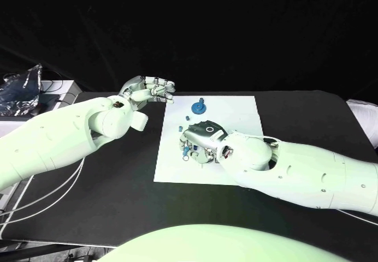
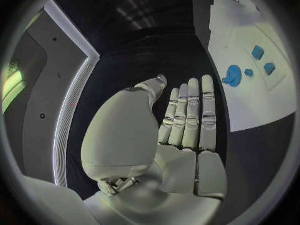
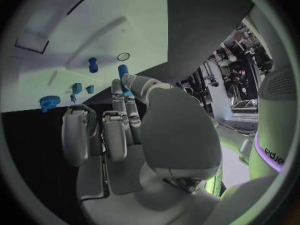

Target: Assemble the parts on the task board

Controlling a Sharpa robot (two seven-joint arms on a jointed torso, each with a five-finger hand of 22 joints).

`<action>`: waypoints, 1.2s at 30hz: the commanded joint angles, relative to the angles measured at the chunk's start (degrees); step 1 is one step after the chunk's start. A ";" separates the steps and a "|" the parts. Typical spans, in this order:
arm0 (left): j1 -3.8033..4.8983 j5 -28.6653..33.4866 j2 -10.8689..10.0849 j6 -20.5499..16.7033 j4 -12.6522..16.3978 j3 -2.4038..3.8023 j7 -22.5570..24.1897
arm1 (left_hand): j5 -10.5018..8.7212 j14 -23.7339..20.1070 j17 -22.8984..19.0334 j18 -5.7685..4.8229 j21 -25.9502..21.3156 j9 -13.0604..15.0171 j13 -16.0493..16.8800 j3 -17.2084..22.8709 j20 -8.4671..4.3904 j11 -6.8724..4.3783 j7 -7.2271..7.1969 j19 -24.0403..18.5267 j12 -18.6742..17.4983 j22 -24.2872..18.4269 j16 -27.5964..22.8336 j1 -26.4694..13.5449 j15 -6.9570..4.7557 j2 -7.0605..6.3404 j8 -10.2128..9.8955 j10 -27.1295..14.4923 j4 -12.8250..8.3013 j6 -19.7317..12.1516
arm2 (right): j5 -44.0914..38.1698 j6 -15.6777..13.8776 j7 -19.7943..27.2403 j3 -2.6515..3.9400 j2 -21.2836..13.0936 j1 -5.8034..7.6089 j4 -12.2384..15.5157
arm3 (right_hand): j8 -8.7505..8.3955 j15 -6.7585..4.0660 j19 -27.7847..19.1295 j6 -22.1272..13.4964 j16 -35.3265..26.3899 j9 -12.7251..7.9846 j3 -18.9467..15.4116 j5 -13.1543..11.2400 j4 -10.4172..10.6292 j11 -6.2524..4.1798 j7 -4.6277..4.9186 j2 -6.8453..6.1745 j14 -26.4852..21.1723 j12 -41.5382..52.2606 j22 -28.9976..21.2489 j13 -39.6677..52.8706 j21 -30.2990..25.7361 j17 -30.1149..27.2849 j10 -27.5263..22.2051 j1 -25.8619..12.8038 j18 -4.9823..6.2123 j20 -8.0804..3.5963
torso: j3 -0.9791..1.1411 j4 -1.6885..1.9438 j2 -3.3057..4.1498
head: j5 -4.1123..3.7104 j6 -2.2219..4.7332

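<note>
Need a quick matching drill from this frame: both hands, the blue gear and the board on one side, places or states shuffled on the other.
1 left hand
2 right hand
3 blue gear
4 task board

A low over the board's middle
B white, lying flat
C beside the board's far corner, holding nothing
D on the board's far part

Pairs: 1-C, 2-A, 3-D, 4-B

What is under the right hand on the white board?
Under the right hand, small blue parts lie on the white board; the hand covers whatever else is there.
</note>
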 commanded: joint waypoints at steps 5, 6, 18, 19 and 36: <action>-0.01 0.35 -0.04 0.63 0.27 0.05 0.37 | 0.05 0.00 0.06 0.22 -0.35 -0.09 0.05 -0.24 -0.02 0.20 0.34 0.38 -0.24 -0.05 -0.17 0.29 0.31 0.09 -0.10 0.18 0.14 0.09 | -1.92 2.48 0.11 -0.11 0.23 -0.45 -0.33 | 0.40 -0.49 3.87 0.17 -0.05 2.23 0.37 0.10 -0.02 -2.39 0.30 0.82 3.30 -0.01 11.83 0.06 -0.13 1.26 2.93 -0.04 -0.07 -0.55 | -0.01 0.10 0.02 | -0.11 -0.17; -0.01 0.35 -0.04 0.63 0.28 0.05 0.37 | 0.05 0.03 0.18 0.22 -0.46 -0.12 0.07 -0.30 -0.02 0.20 0.34 0.47 -0.29 -0.15 -0.29 0.41 0.31 0.13 -0.10 0.21 0.21 0.11 | -1.94 2.42 0.13 -0.12 0.27 -0.55 -0.43 | 0.40 -0.49 3.87 0.17 -0.05 2.23 0.37 0.10 -0.02 -2.39 0.30 0.82 3.30 -0.01 11.83 0.06 -0.13 1.26 2.93 -0.04 -0.07 -0.55 | -0.01 0.09 0.01 | -0.15 -0.17; -0.01 0.35 -0.17 0.60 0.40 0.05 0.34 | 0.05 0.03 0.18 0.22 -0.46 -0.12 0.07 -0.30 -0.02 0.20 0.34 0.47 -0.29 -0.15 -0.29 0.41 0.31 0.13 -0.10 0.21 0.21 0.11 | -2.01 2.36 0.28 -0.17 0.60 -1.22 -0.97 | 0.43 -0.49 3.87 0.13 -0.03 2.31 0.47 0.11 -0.16 -2.39 0.30 0.85 3.31 -0.07 11.84 0.10 -0.13 1.30 2.96 -0.13 -0.07 -0.55 | -0.04 0.01 -0.01 | 0.08 -0.17; -0.01 0.35 -0.18 0.60 0.41 0.05 0.34 | 0.05 0.03 0.18 0.22 -0.46 -0.12 0.07 -0.30 -0.02 0.20 0.34 0.47 -0.29 -0.15 -0.29 0.41 0.31 0.13 -0.10 0.21 0.21 0.11 | -2.02 2.40 0.28 -0.17 0.62 -1.24 -1.01 | 0.43 -0.49 3.87 0.13 -0.03 2.31 0.47 0.11 -0.16 -2.39 0.30 0.85 3.31 -0.07 11.84 0.10 -0.13 1.30 2.96 -0.13 -0.07 -0.55 | -0.02 0.00 -0.01 | 0.09 -0.17; 0.00 0.35 -0.39 0.54 0.67 0.05 0.14 | 0.05 0.05 0.27 0.21 -0.55 -0.14 0.08 -0.36 -0.03 0.20 0.34 0.54 -0.33 -0.22 -0.38 0.46 0.31 0.17 -0.10 0.23 0.28 0.12 | -2.66 3.81 0.11 -0.26 1.60 -1.76 -2.18 | 0.43 -0.37 3.75 -0.40 -0.21 2.69 0.56 0.11 -0.79 -2.23 0.43 0.48 3.21 -0.72 11.73 0.23 -0.61 0.90 2.58 -1.15 0.00 -0.50 | -0.04 -0.13 -0.04 | 0.26 -0.17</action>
